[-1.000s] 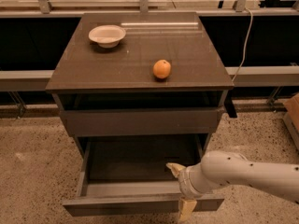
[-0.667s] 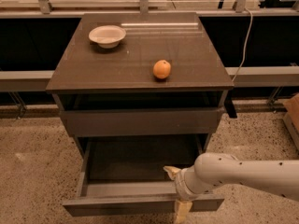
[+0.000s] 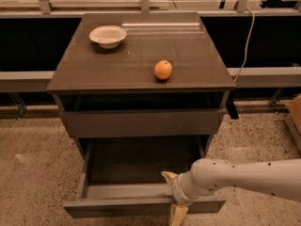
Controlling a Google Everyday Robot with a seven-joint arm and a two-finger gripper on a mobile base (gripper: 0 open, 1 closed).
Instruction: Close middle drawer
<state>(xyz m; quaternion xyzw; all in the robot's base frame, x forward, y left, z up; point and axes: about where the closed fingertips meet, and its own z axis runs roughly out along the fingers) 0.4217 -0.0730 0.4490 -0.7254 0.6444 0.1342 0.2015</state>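
The middle drawer is dark grey-brown and pulled far out of the cabinet, with its shallow box empty and its flat slab front nearest me. My gripper sits at the right part of that front. One cream finger is inside the box and the other hangs in front of the slab, so the jaws are open and straddle the front edge. My white arm reaches in from the right.
The top drawer front above is nearly flush. An orange and a white bowl rest on the cabinet top. A cable hangs at the right. A cardboard box is at the far right. The floor is speckled.
My gripper has shifted slightly left along the drawer front. The drawer has not visibly moved.
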